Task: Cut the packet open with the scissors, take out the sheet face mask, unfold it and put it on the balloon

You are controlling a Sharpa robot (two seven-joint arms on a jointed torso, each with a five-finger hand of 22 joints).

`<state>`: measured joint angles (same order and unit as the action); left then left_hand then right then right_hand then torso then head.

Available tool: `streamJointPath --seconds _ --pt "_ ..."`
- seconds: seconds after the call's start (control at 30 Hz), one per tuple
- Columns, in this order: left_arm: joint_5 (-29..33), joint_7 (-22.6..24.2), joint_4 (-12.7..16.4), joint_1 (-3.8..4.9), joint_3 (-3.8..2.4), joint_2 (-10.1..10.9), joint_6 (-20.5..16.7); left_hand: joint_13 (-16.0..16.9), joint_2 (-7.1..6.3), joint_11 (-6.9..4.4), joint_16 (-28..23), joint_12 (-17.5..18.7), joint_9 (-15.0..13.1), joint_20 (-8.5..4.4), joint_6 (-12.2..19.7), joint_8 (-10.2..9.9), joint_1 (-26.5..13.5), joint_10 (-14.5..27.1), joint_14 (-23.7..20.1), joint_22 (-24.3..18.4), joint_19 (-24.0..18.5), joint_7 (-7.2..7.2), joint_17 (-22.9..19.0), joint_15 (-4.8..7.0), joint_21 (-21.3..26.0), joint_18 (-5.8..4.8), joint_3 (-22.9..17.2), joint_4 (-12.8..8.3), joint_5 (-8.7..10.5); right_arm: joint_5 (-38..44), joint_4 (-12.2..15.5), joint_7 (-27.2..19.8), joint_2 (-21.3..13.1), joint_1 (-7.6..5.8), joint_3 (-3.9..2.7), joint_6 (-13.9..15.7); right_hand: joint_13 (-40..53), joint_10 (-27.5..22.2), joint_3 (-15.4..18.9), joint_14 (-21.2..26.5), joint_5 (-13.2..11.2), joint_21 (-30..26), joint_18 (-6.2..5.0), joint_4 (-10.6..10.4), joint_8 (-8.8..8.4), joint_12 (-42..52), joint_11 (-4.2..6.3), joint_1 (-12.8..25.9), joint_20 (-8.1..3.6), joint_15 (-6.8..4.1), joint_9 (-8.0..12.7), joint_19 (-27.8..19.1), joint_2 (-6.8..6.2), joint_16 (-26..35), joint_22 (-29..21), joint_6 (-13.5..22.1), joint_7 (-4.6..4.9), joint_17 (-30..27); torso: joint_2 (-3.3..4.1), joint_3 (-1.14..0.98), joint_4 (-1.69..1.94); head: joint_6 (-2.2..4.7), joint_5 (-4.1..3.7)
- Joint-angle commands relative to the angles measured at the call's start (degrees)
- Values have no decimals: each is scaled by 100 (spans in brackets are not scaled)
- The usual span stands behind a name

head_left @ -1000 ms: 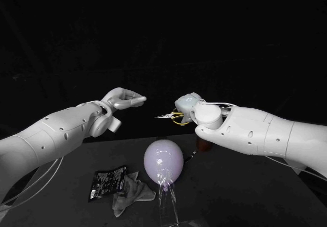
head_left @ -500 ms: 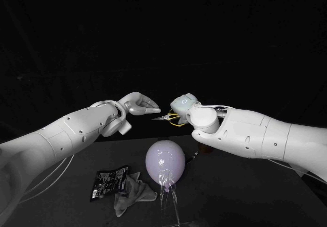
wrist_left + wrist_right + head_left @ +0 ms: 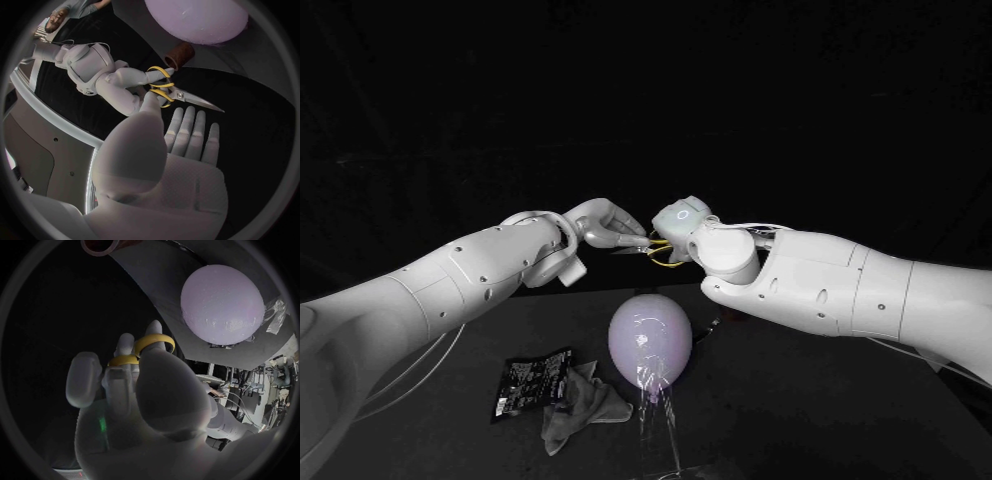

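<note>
Head view: above the far edge of the black desk (image 3: 805, 400), the robot's two hands meet in mid-air. Over the past second the left hand (image 3: 607, 226), which was already close, has moved in a little nearer to the right hand (image 3: 684, 220) and is now just beside the tips of the scissors (image 3: 655, 249). The right hand has edged in towards it too.

The right hand holds the scissors with its fingers threaded through the yellow loops (image 3: 154, 341), the blades nearly closed and pointing at the left hand. The left hand carries nothing. The left wrist view shows its fingers (image 3: 187, 131) stretched out straight and side by side under the blades. Whether they touch the metal cannot be told.

Below, the balloon (image 3: 648, 340) stands near the middle of the desk and has not moved. The dark packet (image 3: 531, 386) lies towards the desk's left edge. The pale sheet mask (image 3: 584, 405) is crumpled between packet and balloon, touching the packet and still folded up.

With the mask already out, the cutting looks finished. The meeting of the hands reads as a handover or a parting with the scissors, which would free a hand for the unfolding ahead. A take by the blades risks a slip.
</note>
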<state>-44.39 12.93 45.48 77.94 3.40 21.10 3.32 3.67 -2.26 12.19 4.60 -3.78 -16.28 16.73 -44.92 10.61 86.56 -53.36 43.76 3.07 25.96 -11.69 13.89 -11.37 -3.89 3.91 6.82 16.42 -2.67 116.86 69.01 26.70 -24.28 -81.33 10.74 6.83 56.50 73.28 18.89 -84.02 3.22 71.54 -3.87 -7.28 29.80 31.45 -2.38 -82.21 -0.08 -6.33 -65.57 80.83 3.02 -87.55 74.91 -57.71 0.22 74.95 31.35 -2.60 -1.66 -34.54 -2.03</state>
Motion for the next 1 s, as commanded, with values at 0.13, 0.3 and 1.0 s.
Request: streamJointPath --seconds 0.13,0.3,1.0 --pt "-77 -110 13 14 -5 -26 249 21 98 -47 138 -61 1 5 -138 56 171 -196 333 77 573 -197 51 73 -161 16 -83 -20 -7 200 35 56 14 -5 -5 95 441 958 27 -468 -28 9 -14 15 -6 2386 611 -1253 -5 -45 -9 54 1303 -37 422 -40 -16 765 -5 0 2 -31 -5" --pt "-78 -136 15 14 -5 -28 326 26 183 -107 232 -94 -8 -3 -265 118 284 -374 557 120 965 -185 79 147 -268 19 -98 -30 -7 209 49 49 8 -5 -5 115 441 958 27 -468 -28 9 -14 15 -6 2386 611 -1253 -5 -45 -9 54 1303 -37 422 -40 -16 765 -5 -1 -1 -38 -6" --pt "-72 -85 53 14 -5 -51 725 16 742 -386 546 -138 -7 -27 -854 297 863 -1083 1297 245 2060 87 281 431 -682 332 -415 18 -11 295 126 -34 17 -4 -5 182 449 966 28 -470 -27 26 -10 12 -6 2391 614 -1255 -6 -47 -12 63 1304 -41 434 -53 -21 778 -6 2 4 -72 10"
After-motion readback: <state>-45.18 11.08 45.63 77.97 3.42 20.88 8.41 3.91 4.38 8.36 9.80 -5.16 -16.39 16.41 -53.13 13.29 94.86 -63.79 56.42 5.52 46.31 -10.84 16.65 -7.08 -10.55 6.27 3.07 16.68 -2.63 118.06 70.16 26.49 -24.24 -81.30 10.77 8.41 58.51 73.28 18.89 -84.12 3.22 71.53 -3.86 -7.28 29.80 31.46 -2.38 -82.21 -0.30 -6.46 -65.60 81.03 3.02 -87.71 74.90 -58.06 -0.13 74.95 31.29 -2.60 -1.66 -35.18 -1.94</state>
